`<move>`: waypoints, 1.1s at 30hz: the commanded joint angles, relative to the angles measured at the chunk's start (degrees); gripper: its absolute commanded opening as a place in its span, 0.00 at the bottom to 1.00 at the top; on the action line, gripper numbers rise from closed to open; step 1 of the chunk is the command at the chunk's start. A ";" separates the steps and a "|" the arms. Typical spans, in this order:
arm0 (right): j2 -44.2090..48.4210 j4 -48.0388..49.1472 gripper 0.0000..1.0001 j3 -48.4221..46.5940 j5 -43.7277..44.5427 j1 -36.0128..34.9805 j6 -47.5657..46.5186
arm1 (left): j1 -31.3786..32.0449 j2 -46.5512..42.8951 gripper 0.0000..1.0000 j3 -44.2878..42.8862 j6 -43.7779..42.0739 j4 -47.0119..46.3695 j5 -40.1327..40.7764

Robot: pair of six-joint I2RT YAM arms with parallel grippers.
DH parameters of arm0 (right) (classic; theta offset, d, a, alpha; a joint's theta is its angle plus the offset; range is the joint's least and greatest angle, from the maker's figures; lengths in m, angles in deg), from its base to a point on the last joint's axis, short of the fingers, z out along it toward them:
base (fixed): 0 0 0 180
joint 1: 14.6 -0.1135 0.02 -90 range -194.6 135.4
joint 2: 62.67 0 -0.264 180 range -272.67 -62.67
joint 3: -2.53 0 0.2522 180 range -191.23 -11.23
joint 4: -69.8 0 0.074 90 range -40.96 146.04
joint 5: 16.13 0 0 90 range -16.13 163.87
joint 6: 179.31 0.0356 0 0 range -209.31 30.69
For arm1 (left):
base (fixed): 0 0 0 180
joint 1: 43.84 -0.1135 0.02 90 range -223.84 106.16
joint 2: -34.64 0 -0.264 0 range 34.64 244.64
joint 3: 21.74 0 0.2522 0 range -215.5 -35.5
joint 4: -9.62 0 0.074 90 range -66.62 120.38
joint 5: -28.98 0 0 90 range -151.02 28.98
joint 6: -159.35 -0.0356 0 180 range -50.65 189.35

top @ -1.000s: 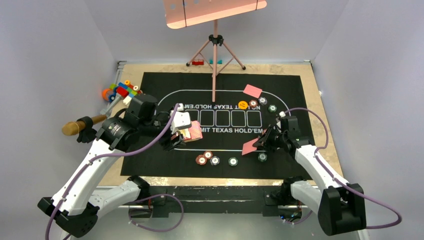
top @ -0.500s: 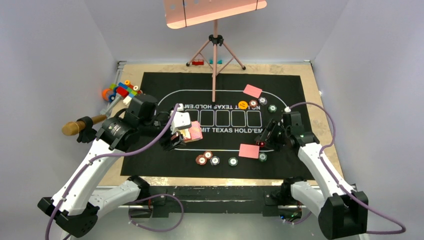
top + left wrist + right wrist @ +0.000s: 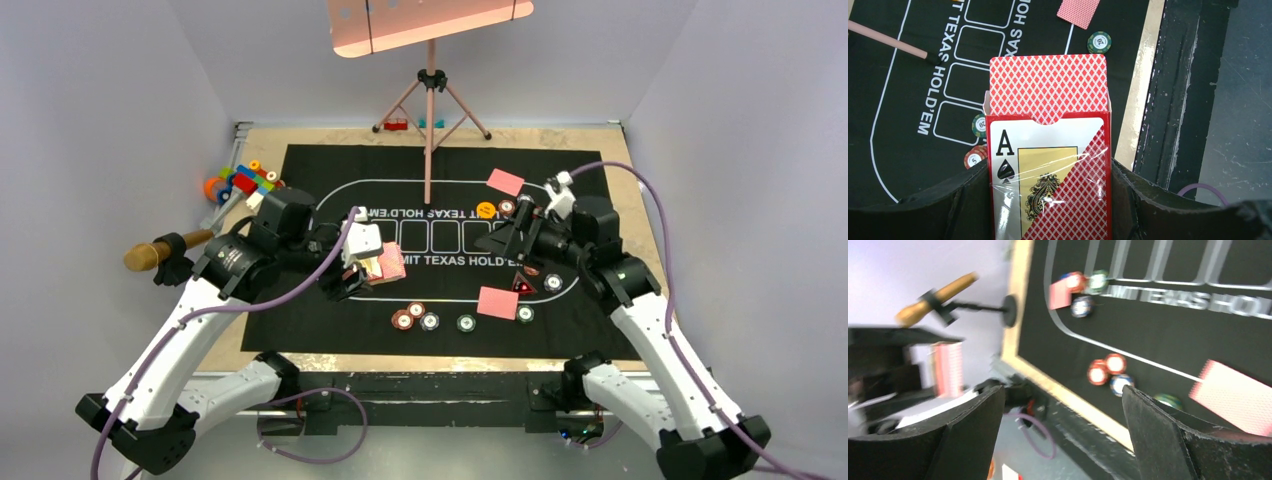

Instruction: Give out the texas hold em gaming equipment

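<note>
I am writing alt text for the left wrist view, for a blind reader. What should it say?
The left gripper is shut on a card box showing the ace of spades, held over the black mat with white TEXAS HOLD'EM lettering. Beyond lie a face-down red-backed card and a green chip near the mat's edge.

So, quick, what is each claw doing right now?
Left gripper: closed, holding the card box.
Right gripper: open, holding nothing.
</note>
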 commanded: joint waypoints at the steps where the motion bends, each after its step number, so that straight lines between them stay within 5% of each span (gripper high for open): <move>1: -3.68 12.52 0.92 -7.26 -8.53 -8.86 6.33 | 0.09 0.20 0.00 -2.38 1.58 -3.10 -2.36; 11: -16.26 23.67 0.96 -13.69 -7.23 -22.89 9.41 | 0.15 0.98 0.00 -3.33 2.15 -3.19 -1.94; 33: -30.47 34.22 0.95 -14.53 -9.88 -30.40 14.42 | 0.12 0.78 0.00 -3.68 2.07 -3.50 -1.96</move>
